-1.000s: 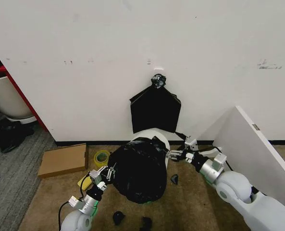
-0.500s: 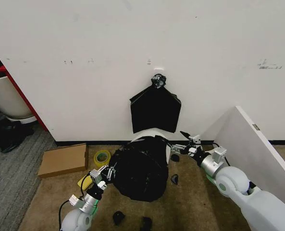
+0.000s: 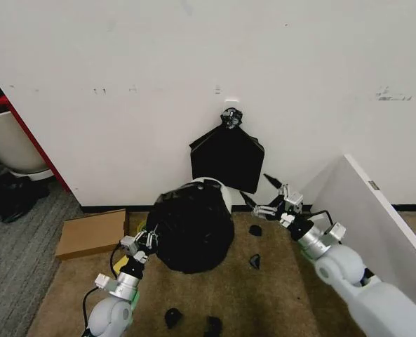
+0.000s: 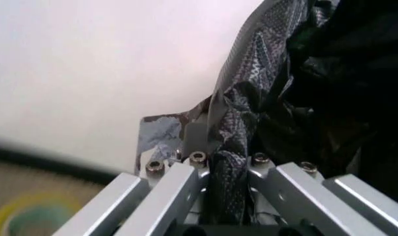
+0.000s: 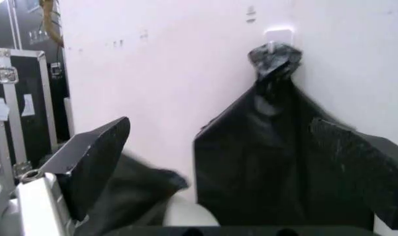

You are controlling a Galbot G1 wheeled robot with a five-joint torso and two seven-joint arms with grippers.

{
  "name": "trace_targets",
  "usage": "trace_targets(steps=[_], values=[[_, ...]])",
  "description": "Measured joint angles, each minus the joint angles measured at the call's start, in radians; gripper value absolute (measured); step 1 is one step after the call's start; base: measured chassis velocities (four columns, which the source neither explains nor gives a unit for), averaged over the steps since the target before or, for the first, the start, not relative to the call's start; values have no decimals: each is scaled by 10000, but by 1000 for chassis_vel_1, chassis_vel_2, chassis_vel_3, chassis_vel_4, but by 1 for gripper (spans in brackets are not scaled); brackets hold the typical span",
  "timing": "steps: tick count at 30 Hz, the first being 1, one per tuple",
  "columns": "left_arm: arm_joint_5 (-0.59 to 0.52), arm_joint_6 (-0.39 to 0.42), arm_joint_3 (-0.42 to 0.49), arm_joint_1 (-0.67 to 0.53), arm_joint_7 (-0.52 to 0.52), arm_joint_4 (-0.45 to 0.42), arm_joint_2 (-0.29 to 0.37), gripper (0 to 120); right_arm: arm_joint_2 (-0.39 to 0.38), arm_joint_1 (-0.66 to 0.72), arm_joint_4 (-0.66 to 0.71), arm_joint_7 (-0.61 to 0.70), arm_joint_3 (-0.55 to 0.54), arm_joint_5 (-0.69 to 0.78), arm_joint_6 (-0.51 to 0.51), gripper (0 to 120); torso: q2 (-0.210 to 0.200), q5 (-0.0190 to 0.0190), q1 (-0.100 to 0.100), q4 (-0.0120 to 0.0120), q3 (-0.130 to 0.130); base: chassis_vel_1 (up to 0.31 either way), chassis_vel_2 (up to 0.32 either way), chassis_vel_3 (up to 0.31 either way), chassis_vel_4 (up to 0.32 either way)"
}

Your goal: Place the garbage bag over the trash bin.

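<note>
Well above the floor, the left gripper [image 3: 143,242] has its fingers pressed together on a fold of the garbage bag [image 3: 191,232], pinching the plastic at the bag's lower left edge. In the left wrist view the metal fingers [image 4: 179,189] clamp a crinkled grey-black strip of that plastic [image 4: 241,128] that runs up between them, with the dark bulk of the bag off to one side and the white wall behind.

The right gripper [image 3: 274,196] hangs in the air to the right of the bag, its two black fingers spread wide and holding nothing. One finger points up toward the wall, the other toward the bag, and both are apart from the plastic. In the right wrist view one of those fingers [image 5: 97,160] shows as a dark wedge in the foreground.

The garbage bag is draped over the trash bin [image 3: 215,188] and covers nearly all of it. Just a curved strip of the bin's white wall shows at the top right, close to the wall. The bin stands on the brown carpet against the baseboard.

Directly above it, a flat folded black bag bundle [image 3: 226,160] hangs on the wall from a small white hook [image 5: 278,35], knotted at its top. A flat cardboard piece [image 3: 92,233] lies on the floor to the left, a few small black scraps [image 3: 255,261] lie on the carpet nearby, and a tilted white panel [image 3: 376,221] leans at the right.
</note>
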Motion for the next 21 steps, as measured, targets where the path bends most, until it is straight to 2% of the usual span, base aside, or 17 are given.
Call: trace_targets(steps=[1, 3, 6, 7, 8, 9, 12, 15, 17, 21], values=[[0, 0, 0, 0, 0, 0, 0, 1, 0, 0, 0, 0, 0, 0, 0, 100, 0, 0, 0, 0, 0, 0, 0, 0, 0], [-567, 754, -14, 3, -762, -475, -9, 1, 53, -489, 323, 158, -99, -383, 49, 100, 0, 0, -1, 2, 0, 0, 0, 0, 0], [-1755, 2073, -131, -26, -1885, -1219, -69, 1, 190, -1261, 738, 673, -471, -1220, 113, 100, 1, -1, -1, -1, -1, 0, 0, 0, 0], [-2420, 2931, -297, -61, -2454, -1537, -156, 1, 357, -1558, 808, 999, -697, -1866, 87, 100, 1, 0, -1, 0, -1, 0, 0, 0, 0], [-2758, 3290, -389, -78, -2742, -1648, -208, 1, 443, -1648, 784, 1097, -766, -2194, 72, 100, 1, 0, -1, -1, -1, 0, 0, 0, 0], [-2758, 3290, -389, -78, -2742, -1648, -208, 1, 443, -1648, 784, 1097, -766, -2194, 72, 100, 1, 0, -1, -1, -1, 0, 0, 0, 0], [-3991, 4380, -801, -150, -3757, -1891, -396, 1, 724, -1738, 404, 1225, -828, -3357, 88, 100, 0, 0, -1, 2, 0, 0, 0, 0, 0], [-5676, 5955, -1474, -323, -5175, -2189, -621, 1, 973, -1722, -160, 1584, -802, -5006, 97, 100, 1, -1, -1, 3, 0, 0, 0, 0, 0], [-6382, 6617, -1800, -436, -5724, -2290, -716, 1, 1121, -1636, -638, 1655, -744, -5957, 228, 100, 0, 1, -1, 1, 1, 0, 0, 0, 0], [-6727, 7087, -2000, -483, -5972, -2372, -743, 1, 1307, -1469, -1177, 1656, -712, -6641, 476, 100, 0, 1, 0, 3, 1, 0, 0, 0, 0]])
